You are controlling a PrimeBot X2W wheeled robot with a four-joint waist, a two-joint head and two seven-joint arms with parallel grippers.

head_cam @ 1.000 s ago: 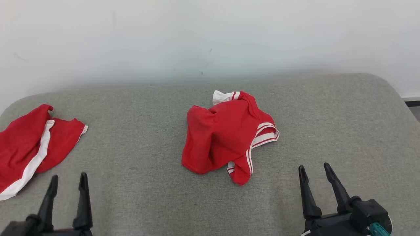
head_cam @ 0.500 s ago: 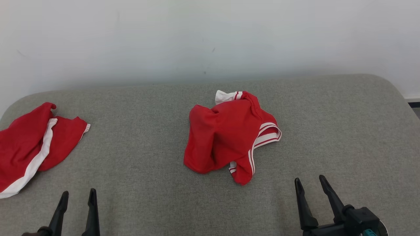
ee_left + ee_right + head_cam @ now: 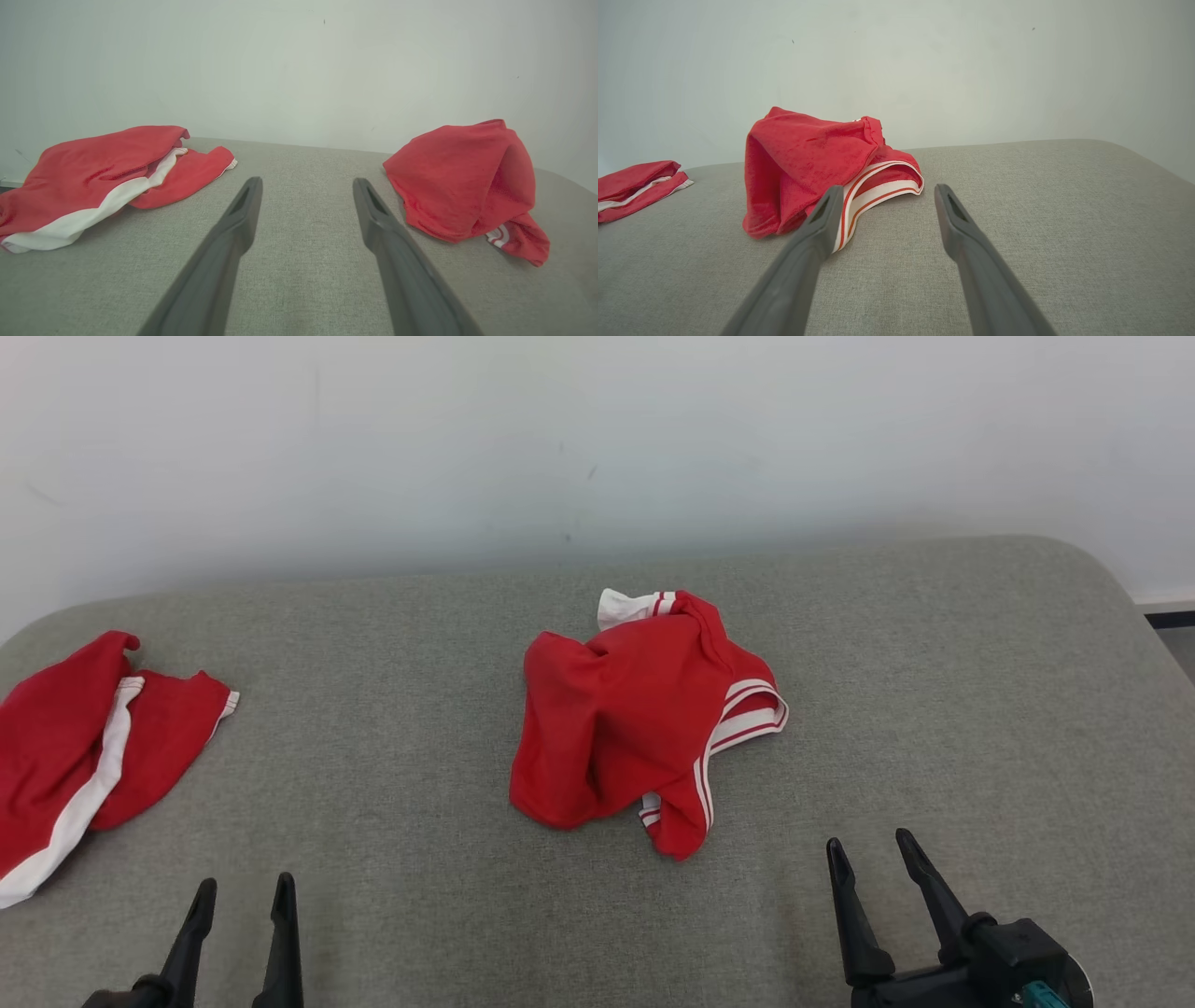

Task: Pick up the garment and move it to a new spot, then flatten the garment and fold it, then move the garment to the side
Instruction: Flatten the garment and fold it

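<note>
A crumpled red garment (image 3: 625, 719) with white and red striped trim lies in a heap at the middle of the grey fabric surface (image 3: 392, 747). It sits right of my fingers in the left wrist view (image 3: 467, 182) and left of them in the right wrist view (image 3: 803, 158). My left gripper (image 3: 246, 885) is open at the near left, well short of the garment, fingers empty (image 3: 307, 181). At the near right my right gripper (image 3: 868, 842) is open too, its tips (image 3: 888, 188) well clear of the garment's striped hem.
A second red garment (image 3: 84, 747) with a broad white band lies at the left edge of the surface (image 3: 103, 172) (image 3: 635, 184). A pale wall (image 3: 597, 448) rises behind the surface. The surface's rounded right corner (image 3: 1111, 579) borders a strip of floor.
Both grippers have drawn back toward the near edge of the head view, the left one also shifting right. The camera has shifted slightly; the garments lie as before.
</note>
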